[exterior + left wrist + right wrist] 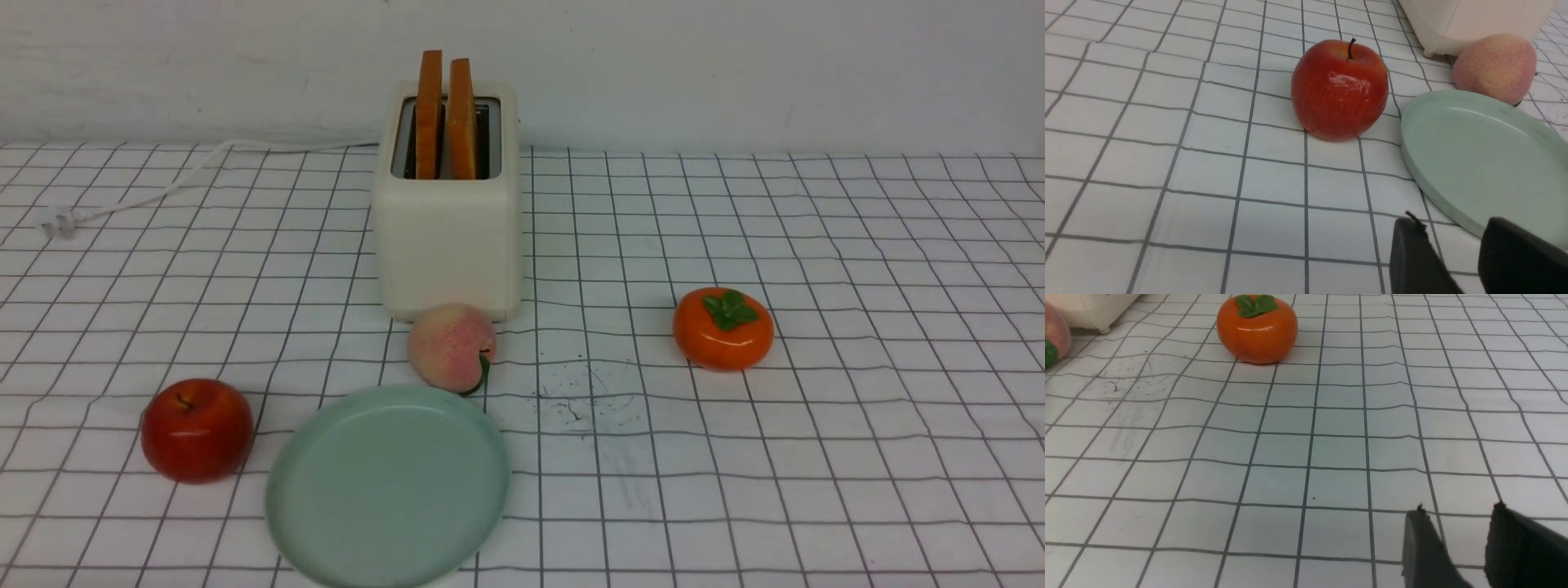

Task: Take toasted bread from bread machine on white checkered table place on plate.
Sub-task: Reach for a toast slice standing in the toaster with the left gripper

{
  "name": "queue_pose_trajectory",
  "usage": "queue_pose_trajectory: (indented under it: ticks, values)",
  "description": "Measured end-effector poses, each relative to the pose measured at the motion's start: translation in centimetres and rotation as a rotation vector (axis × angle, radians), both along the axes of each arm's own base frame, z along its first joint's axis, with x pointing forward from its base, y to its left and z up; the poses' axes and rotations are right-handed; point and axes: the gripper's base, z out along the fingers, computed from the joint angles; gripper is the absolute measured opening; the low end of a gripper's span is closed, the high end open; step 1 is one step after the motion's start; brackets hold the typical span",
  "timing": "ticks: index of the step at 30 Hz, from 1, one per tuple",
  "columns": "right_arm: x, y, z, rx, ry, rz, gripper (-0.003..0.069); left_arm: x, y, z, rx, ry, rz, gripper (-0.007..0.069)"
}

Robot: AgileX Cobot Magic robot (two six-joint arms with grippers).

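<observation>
Left claw (1451, 228) and right claw (1458, 514), slightly parted, empty; two upright golden-tan toast slices (429, 114) stand well ahead, edge-on, seemingly nearer the left

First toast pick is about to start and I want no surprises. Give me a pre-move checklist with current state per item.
1. Grip on the toasted bread possible: ok, both slices stand upright, sticking out of the bread machine slots.
2. Room on the plate: ok, nothing lies on it.
3. State of the left gripper: ok, open, nothing between its fingers.
4. State of the right gripper: ok, open, holding nothing.
5. Route from bread machine to plate free: not ok, a peach sits between them, close to both.
6. Bread machine unplugged: ok, its plug lies loose on the table.
</observation>
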Motion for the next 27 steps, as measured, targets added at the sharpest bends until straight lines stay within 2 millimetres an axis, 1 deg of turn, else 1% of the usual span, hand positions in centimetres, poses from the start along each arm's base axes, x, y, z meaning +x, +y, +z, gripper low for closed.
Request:
queue_pose_trajectory:
  ticks: [2,3,4,7,9,13,14,19,22,25,26,27]
  values:
    - [0.0,0.0,0.0,0.0,0.0,0.0,0.024,0.1,0.0,0.4,-0.011,-0.039,0.007,0.0238]
    - [0.0,0.0,0.0,0.0,0.0,0.0,0.024,0.2,0.1,0.9,-0.021,-0.098,0.015,0.0238]
    - [0.0,0.0,0.0,0.0,0.0,0.0,0.024,0.2,0.1,1.0,-0.022,-0.105,0.016,0.0238]
    - [0.0,0.0,0.0,0.0,0.0,0.0,0.024,0.3,0.2,2.2,-0.049,-0.238,0.034,0.0238]
    - [0.0,0.0,0.0,0.0,0.0,0.0,0.024,0.3,0.3,2.5,-0.062,-0.273,0.04,0.0238]
    - [0.0,0.0,0.0,0.0,0.0,0.0,0.024,0.3,0.5,3.3,-0.169,-0.358,0.065,0.0238]
    - [0.0,0.0,0.0,0.0,0.0,0.0,0.024,0.3,0.5,3.4,-0.182,-0.362,0.067,0.0238]
    - [0.0,0.0,0.0,0.0,0.0,0.0,0.024,0.2,0.7,3.6,-0.362,-0.369,0.096,0.0238]
    - [0.0,0.0,0.0,-0.004,0.0,0.0,0.024,0.2,0.8,3.7,-0.43,-0.374,0.109,0.0238]
    - [0.0,0.0,0.1,-0.017,-0.015,0.0,0.024,0.2,0.9,3.7,-0.482,-0.377,0.119,0.0238]
    - [0.1,0.0,0.2,0.008,-0.043,0.0,0.024,0.2,1.0,3.7,-0.544,-0.376,0.13,0.0238]
    - [0.2,0.0,0.3,0.015,-0.052,0.0,0.024,0.2,1.0,3.7,-0.57,-0.375,0.134,0.0238]
